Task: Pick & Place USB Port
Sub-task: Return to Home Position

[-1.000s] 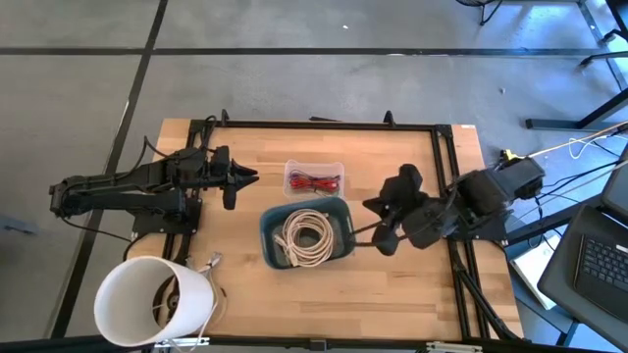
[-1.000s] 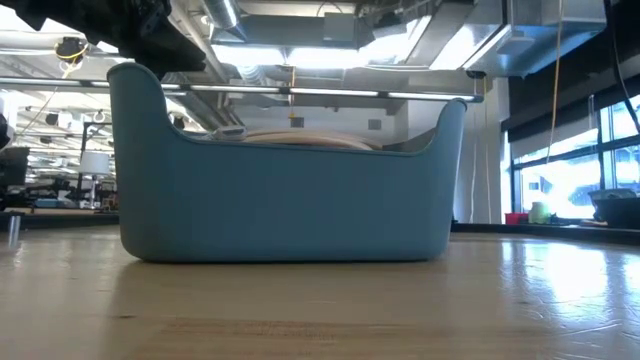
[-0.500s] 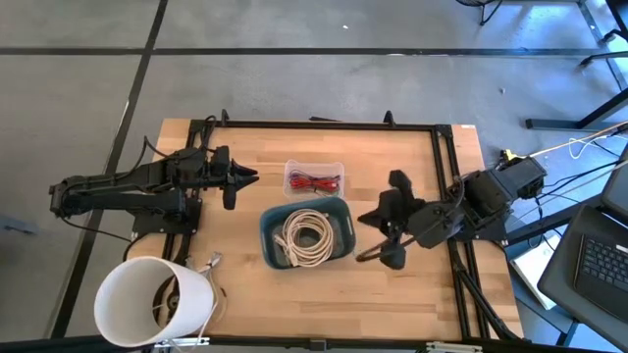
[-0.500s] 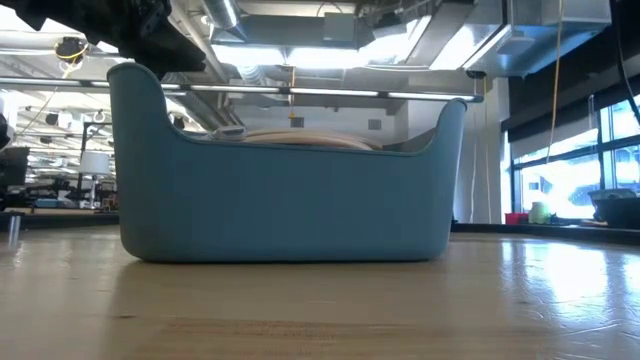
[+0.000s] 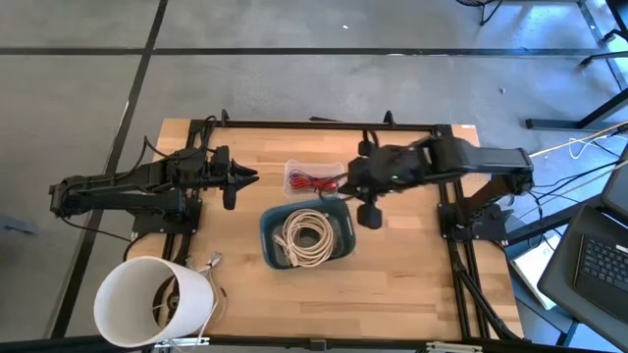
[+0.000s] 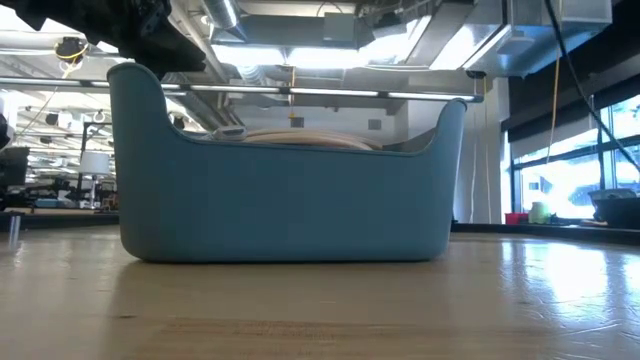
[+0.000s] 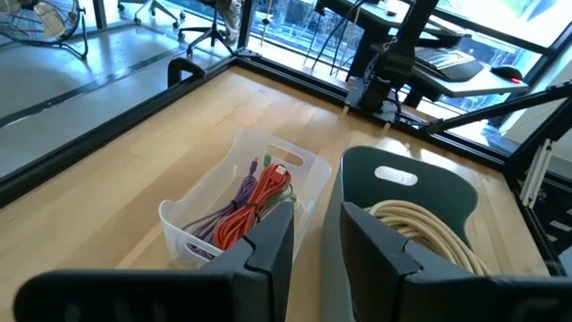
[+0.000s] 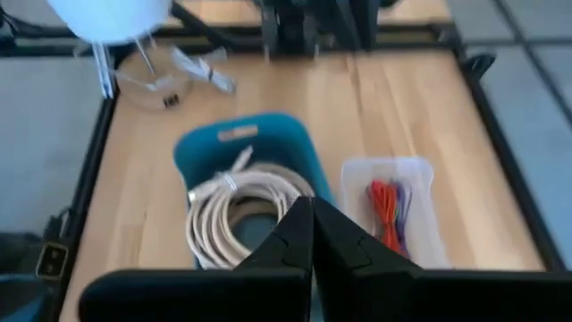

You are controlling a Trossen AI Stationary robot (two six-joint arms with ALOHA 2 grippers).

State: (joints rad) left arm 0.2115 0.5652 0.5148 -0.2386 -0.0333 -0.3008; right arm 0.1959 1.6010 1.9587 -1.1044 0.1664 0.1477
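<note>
High view shows the blue bin at the middle of the wooden worktop, with the cream coiled cable lying inside it. Just beside the bin, on the side toward the picture's top, sits a clear tray holding red and purple wires. The right gripper hangs over the right end of that tray, near the bin's corner, its arm stretched in from the right edge. The right wrist view shows its fingers pressed tip to tip with nothing between them. The left gripper waits left of the tray, pointing toward it. The left wrist view shows its fingers a narrow gap apart and empty. A white cylindrical container stands at the worktop's lower left corner. Low view has the bin's wall filling the middle, with the cable just showing over the rim.
</note>
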